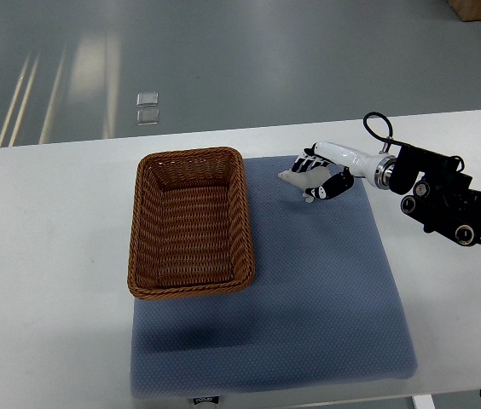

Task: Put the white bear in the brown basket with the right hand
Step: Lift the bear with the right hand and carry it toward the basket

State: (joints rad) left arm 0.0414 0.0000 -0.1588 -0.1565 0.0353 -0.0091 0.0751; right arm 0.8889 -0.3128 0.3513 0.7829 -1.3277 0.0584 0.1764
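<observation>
Gripping white bear (298, 178), right hand (319, 175) has fingers curled round it above blue mat (326, 290), just right of brown basket (191, 221); grip looks partial, bear could slip before clearing rim.

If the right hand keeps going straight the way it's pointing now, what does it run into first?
The right hand, closed around the white bear, points toward the picture's left. Going straight on, whether it would first meet the blue mat or the right wall of the brown basket, or ride above the rim, can't be told; height and any downward tilt are unclear from this steep view.
</observation>
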